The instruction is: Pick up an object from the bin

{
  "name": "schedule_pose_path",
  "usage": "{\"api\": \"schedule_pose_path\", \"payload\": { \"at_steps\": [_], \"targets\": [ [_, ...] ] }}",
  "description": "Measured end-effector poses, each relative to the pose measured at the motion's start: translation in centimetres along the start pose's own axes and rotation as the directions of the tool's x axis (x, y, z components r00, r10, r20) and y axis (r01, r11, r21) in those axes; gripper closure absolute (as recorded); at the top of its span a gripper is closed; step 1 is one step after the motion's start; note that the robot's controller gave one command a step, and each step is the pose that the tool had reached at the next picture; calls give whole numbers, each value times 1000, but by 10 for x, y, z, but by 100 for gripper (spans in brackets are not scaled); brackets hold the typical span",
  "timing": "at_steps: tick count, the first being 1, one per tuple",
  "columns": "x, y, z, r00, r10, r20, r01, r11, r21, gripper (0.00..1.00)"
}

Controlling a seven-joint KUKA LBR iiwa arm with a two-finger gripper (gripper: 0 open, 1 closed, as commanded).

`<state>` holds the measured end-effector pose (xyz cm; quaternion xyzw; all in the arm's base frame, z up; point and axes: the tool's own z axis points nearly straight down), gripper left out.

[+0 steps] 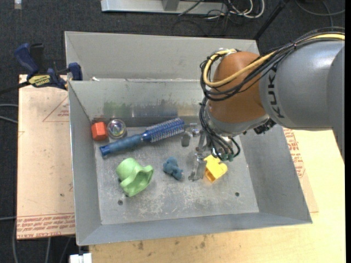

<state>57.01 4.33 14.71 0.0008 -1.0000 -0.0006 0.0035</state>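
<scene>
Camera view: bin [83, 147] holds blue brush [143, 137], yellow block [215, 170] beside end effector [191, 152], spread apart.

— What lies at the far left?
— An orange block [98, 130], with a shiny round cap [116, 128] just beside it on its right. A blue hairbrush [145, 137] slants just in front of them, bristles toward the right.
— And nearer?
— A green cup [134, 176] tipped over on the left, and a small blue figure [173, 169] to its right, apart from it.

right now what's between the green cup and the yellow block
In the camera view, a small blue toy lies between the green cup and the yellow block, with the gripper right beside the block.
</scene>
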Motion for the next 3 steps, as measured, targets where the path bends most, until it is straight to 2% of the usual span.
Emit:
{"api": "schedule_pose_path", "payload": {
  "at_steps": [1, 2, 3],
  "targets": [
    [-26, -130, 80, 994, -105, 7, 105, 994, 4, 0],
    [-27, -125, 77, 994, -111, 9, 111, 994, 1, 100],
    [-28, -183, -95, 997, -79, 19, 79, 997, 6, 100]
  ]
}}
